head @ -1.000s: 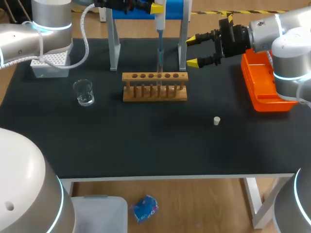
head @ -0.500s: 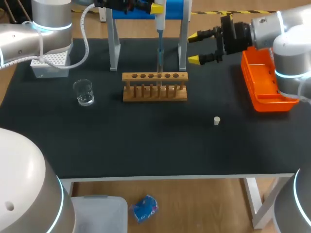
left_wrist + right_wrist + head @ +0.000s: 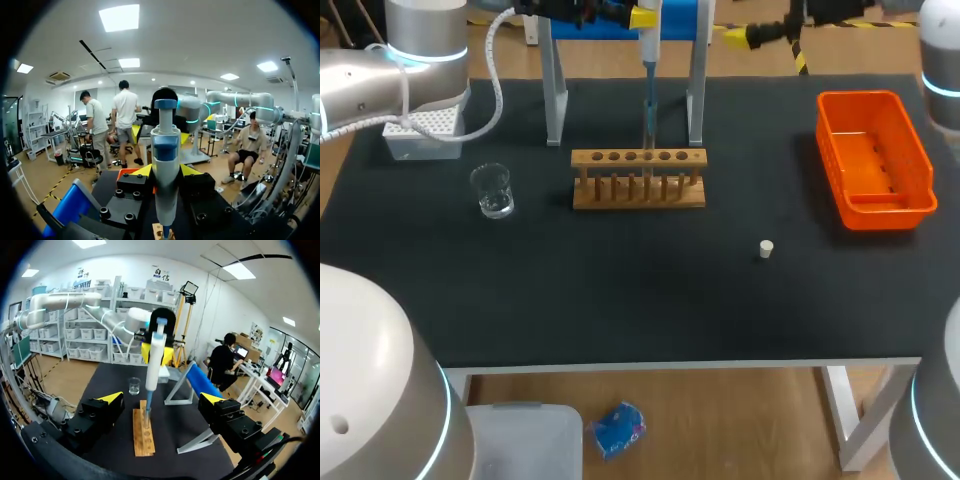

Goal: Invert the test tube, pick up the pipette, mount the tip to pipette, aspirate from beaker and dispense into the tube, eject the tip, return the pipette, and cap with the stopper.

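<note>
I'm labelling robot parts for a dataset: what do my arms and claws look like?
The left arm and right arm are smooth silver-grey tubes with glowing cyan rings at the joints. A pale cable loops off the left one. The left claw and right claw are black bolted blocks, each with two fingers tipped bright yellow.

The left arm (image 3: 370,85) and right arm (image 3: 942,50) are smooth silver-grey tubes with bulbous joints, each ringed by a thin glowing cyan band. A pale ribbed cable (image 3: 498,85) loops off the left arm. The left hand (image 3: 165,171) and right hand (image 3: 161,398) are black blocks studded with round screws (image 3: 119,193), their fingertips (image 3: 113,397) bright yellow wedges.
</note>
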### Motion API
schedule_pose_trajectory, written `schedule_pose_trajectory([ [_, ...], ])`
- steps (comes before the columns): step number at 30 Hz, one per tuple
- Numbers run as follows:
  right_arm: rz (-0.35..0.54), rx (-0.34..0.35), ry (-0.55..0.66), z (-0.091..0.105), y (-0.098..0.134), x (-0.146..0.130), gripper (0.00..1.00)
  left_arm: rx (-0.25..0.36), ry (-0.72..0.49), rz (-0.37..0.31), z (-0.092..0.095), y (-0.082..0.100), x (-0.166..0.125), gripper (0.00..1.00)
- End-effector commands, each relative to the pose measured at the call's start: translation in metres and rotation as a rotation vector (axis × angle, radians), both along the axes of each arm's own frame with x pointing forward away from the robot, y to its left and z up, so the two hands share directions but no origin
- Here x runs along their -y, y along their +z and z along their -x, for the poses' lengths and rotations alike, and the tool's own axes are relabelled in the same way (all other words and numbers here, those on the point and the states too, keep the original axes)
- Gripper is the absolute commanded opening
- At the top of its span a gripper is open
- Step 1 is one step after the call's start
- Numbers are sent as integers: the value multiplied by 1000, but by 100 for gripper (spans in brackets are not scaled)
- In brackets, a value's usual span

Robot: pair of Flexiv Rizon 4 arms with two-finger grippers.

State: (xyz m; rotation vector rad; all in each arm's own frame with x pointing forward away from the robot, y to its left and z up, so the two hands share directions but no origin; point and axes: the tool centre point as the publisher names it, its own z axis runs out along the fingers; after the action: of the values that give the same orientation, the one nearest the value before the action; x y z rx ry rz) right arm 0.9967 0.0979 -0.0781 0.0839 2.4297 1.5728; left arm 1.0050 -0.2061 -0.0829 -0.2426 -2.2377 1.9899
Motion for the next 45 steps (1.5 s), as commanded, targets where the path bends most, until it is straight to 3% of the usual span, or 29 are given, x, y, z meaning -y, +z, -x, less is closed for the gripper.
schedule_pose_trajectory([
  [1, 12, 20, -14, 8, 29, -9, 100, 2, 2, 1, 1, 0, 0, 0],
  [17, 3, 35, -5, 8, 33, -11, 100, 2, 2, 1, 1, 0, 0, 0],
  [28, 2, -19, 17, 9, 70, -28, 100, 2, 2, 1, 1, 0, 0, 0],
  [31, -5, -28, 21, 7, 79, -34, 37, 2, 2, 1, 1, 0, 0, 0],
  [32, -1, -33, 23, 6, 81, -35, 2, 2, 2, 1, 1, 0, 0, 0],
  [45, 0, -104, 20, -19, 90, -76, 0, 2, 2, 1, 1, 0, 0, 0],
])
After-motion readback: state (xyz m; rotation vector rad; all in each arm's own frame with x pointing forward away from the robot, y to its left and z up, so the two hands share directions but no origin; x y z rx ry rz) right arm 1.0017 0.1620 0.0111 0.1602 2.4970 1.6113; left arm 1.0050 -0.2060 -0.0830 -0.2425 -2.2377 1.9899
